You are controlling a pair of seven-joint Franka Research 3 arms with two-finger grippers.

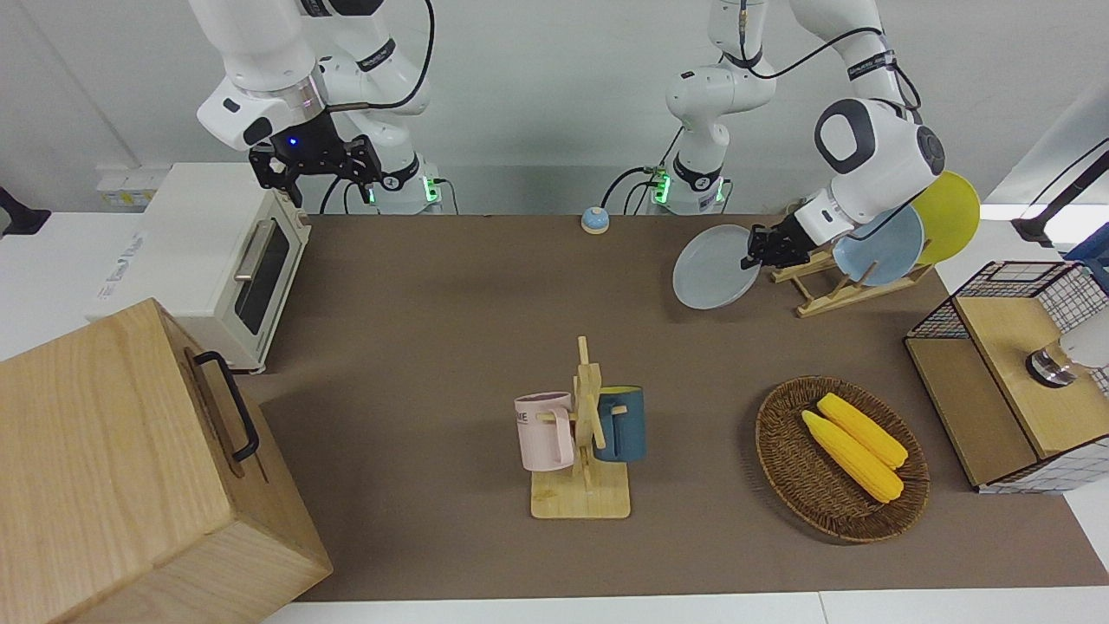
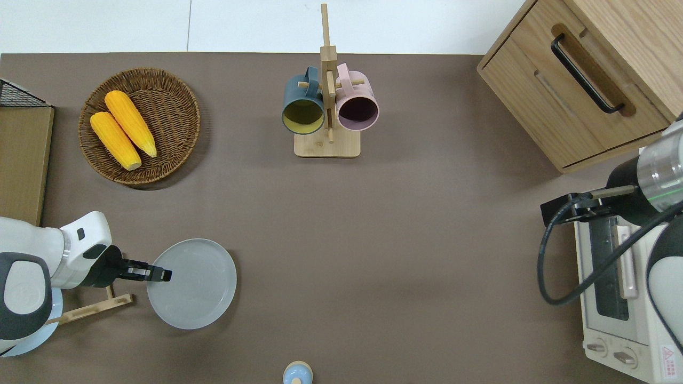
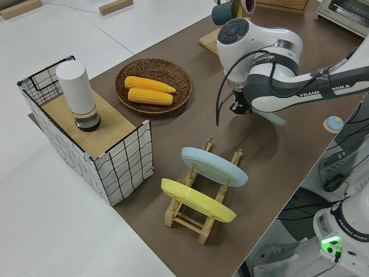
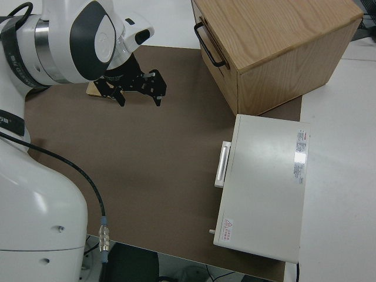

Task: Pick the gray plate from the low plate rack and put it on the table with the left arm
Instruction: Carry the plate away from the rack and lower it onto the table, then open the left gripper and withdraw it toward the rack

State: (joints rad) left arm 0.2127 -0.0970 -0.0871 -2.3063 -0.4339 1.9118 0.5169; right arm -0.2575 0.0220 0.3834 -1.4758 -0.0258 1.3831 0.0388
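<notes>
My left gripper [image 1: 755, 251] [image 2: 160, 274] is shut on the rim of the gray plate [image 1: 715, 269] [image 2: 195, 282]. It holds the plate tilted and low over the brown table [image 1: 433, 347] [image 2: 400, 240], beside the low plate rack [image 1: 832, 290] [image 2: 90, 308] [image 3: 202, 202], toward the table's middle. The rack holds a light-blue plate [image 1: 884, 247] [image 3: 213, 166] and a yellow plate [image 1: 949, 212] [image 3: 196, 199]. In the left side view the arm hides the gray plate. I cannot tell whether the plate touches the table. My right arm is parked, its gripper [image 1: 316, 165] [image 4: 138, 88] open and empty.
A mug stand [image 1: 585, 433] [image 2: 326, 106] with a pink and a blue mug stands mid-table. A wicker basket [image 1: 797, 485] [image 2: 171, 122] holds two corn cobs. A small bell [image 1: 594, 220] [image 2: 297, 373], a toaster oven [image 1: 217, 251], a wooden cabinet [image 1: 130, 468] and a wire box [image 1: 1014, 373] ring the table.
</notes>
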